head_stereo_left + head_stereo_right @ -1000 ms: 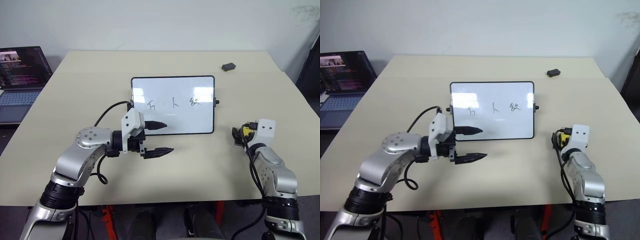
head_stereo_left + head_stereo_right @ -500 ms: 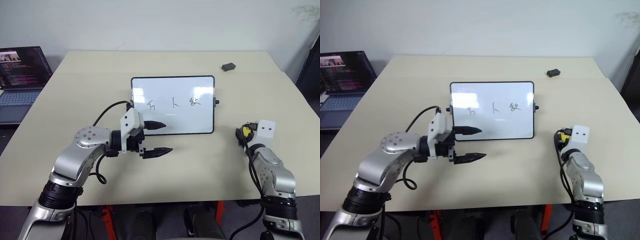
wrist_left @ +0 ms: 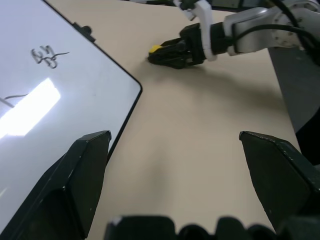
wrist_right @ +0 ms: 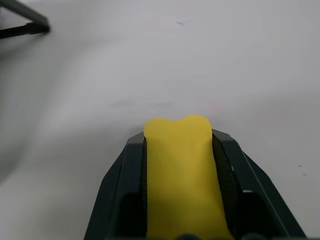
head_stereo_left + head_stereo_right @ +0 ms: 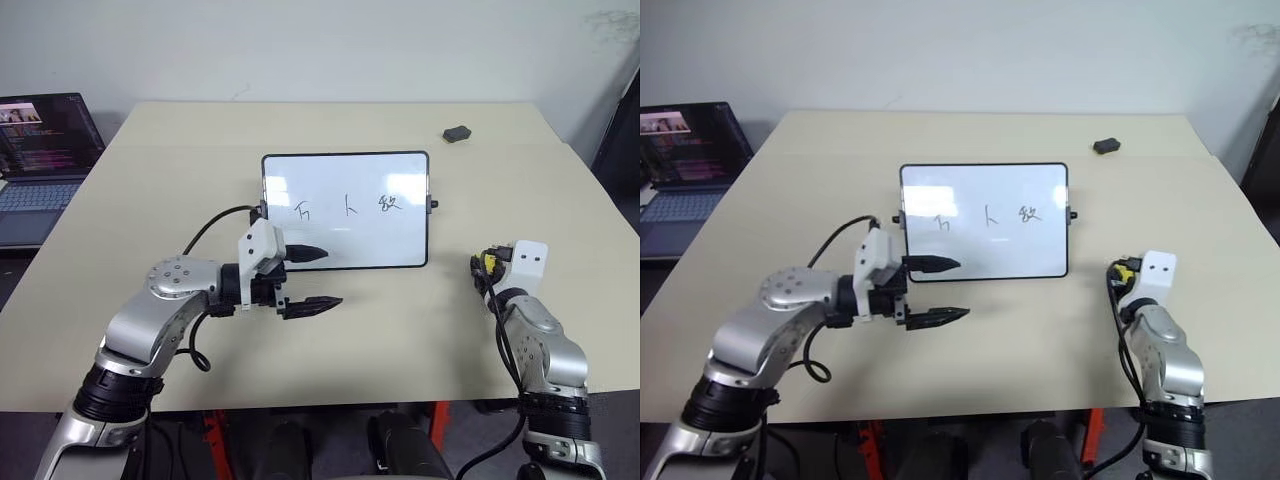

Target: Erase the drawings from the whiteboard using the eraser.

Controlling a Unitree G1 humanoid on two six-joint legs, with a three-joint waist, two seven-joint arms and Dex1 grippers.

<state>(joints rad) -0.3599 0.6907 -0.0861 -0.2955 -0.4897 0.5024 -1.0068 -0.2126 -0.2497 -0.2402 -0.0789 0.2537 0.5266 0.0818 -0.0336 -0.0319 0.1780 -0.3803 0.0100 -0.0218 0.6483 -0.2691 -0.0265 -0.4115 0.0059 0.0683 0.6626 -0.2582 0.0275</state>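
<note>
Since a second ago, right fingers pinched onto eraser; left fingers spread, level.

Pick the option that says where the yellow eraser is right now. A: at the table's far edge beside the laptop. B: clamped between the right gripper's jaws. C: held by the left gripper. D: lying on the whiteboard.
B: in the right wrist view the eraser sits squeezed between the right gripper's jaws, off to the right of the whiteboard, while the left gripper stands open and empty.
</note>
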